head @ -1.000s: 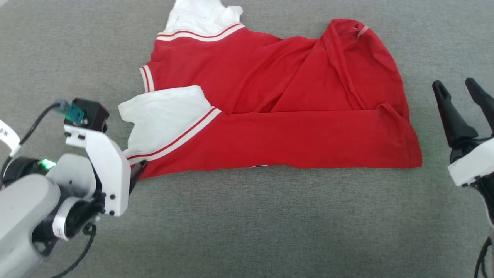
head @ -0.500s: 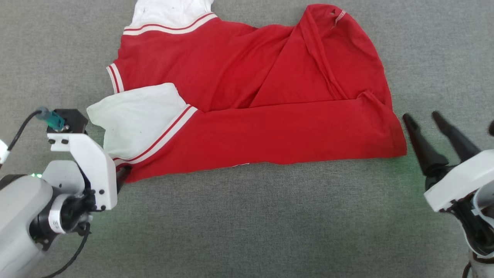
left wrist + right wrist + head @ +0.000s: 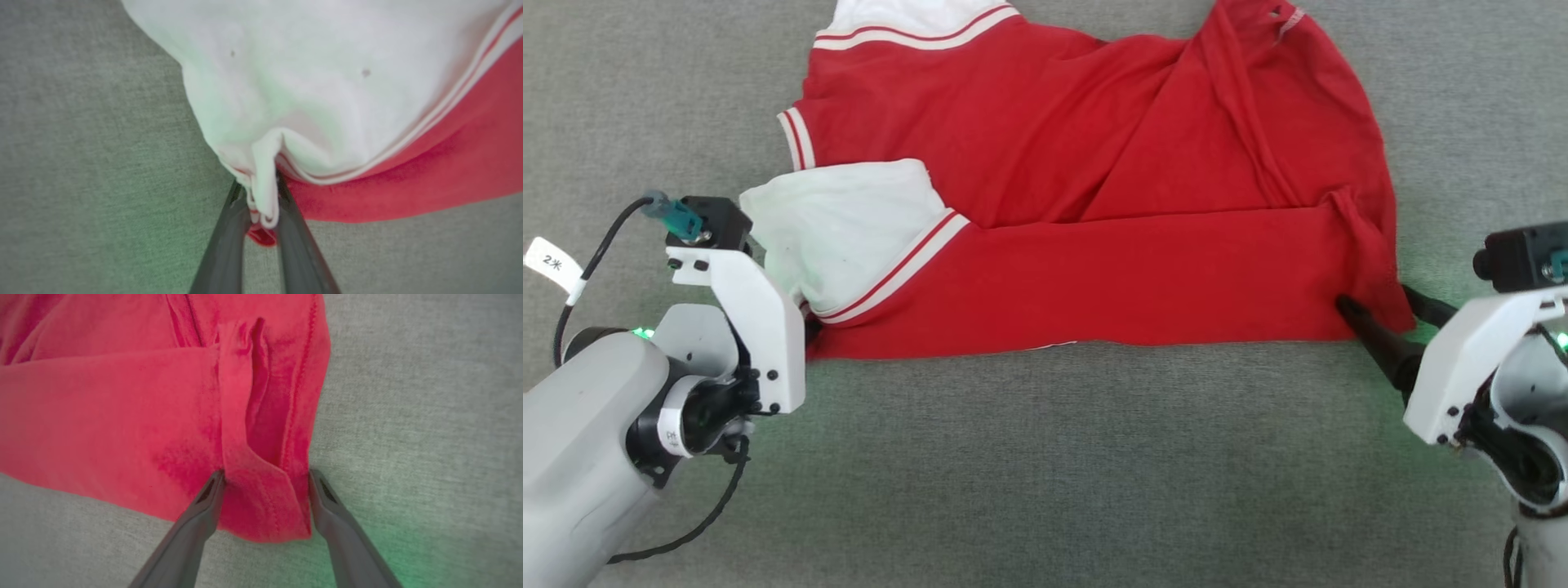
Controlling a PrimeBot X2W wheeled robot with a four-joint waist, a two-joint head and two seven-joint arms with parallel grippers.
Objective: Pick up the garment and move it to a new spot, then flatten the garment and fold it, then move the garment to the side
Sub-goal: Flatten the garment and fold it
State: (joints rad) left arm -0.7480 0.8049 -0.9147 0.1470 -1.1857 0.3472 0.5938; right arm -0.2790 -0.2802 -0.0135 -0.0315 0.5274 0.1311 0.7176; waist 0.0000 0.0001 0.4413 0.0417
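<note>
The garment [image 3: 1094,269], red with white sleeves and striped trim, lies folded lengthwise on the grey surface, with no lettering showing. My left gripper [image 3: 809,331] is at its near left corner. In the left wrist view the left gripper [image 3: 258,181] is shut on a pinch of white sleeve and red hem of the garment [image 3: 327,81]. My right gripper [image 3: 1376,306] is at the near right corner. In the right wrist view the right gripper [image 3: 265,473] stands open, its fingers on either side of a raised red fold of the garment [image 3: 102,416].
A grey carpet-like surface [image 3: 1054,474] lies under everything and stretches on toward me and to both sides. The far white sleeve [image 3: 907,12] runs off the top edge of the head view.
My left gripper has shut on the garment's near left corner. My right gripper has moved in and now has its fingers either side of the near right corner. The head camera has shifted.
</note>
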